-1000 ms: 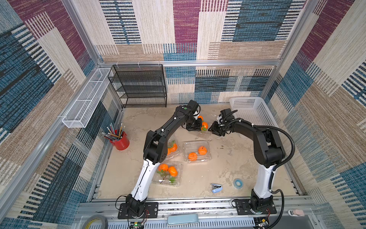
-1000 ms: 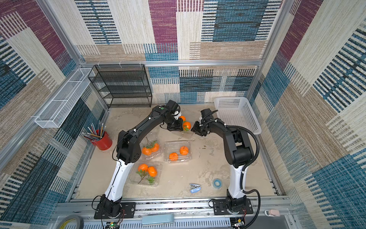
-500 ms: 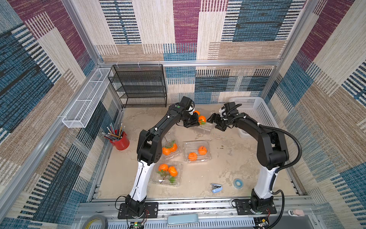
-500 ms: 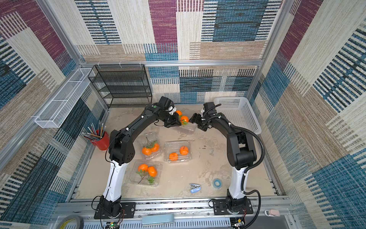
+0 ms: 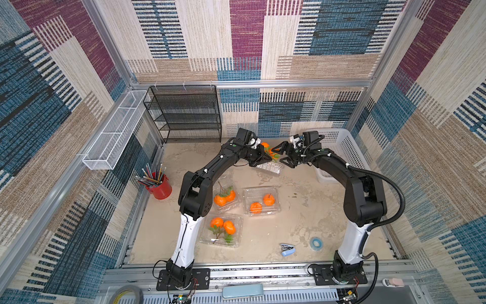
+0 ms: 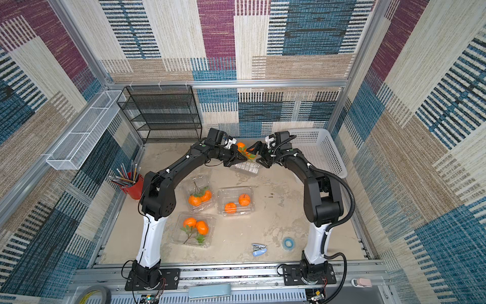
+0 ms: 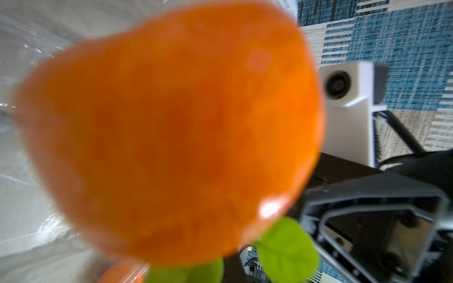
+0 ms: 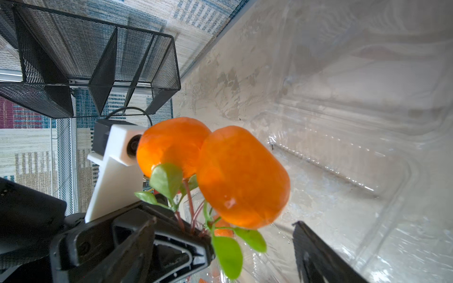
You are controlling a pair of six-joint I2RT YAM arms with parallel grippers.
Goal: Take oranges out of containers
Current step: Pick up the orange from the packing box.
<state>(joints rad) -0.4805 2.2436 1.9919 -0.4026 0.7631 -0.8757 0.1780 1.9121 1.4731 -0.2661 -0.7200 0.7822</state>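
Oranges in hand: one pair of oranges on a shared stem, up in the air at the back of the table, outside every box.
Emptied box: clear box just below the pair, no fruit in it in both top views. Looks tilted, can't tell if it rests flat.
Left gripper: left gripper has its jaws clamped on the pair's stem, plain in the right wrist view.
Right gripper: right gripper has its jaws wide apart, holds nothing, sits just beside the clear box and the fruit.
Other boxes: box by the left arm, middle box, front box. Two oranges in each.
Done: about a quarter by the look of it, one box of four emptied.
Left: set the pair down, then get six oranges out of three boxes.
Drop spot: white basket behind the right arm looks likely, though the task names none.
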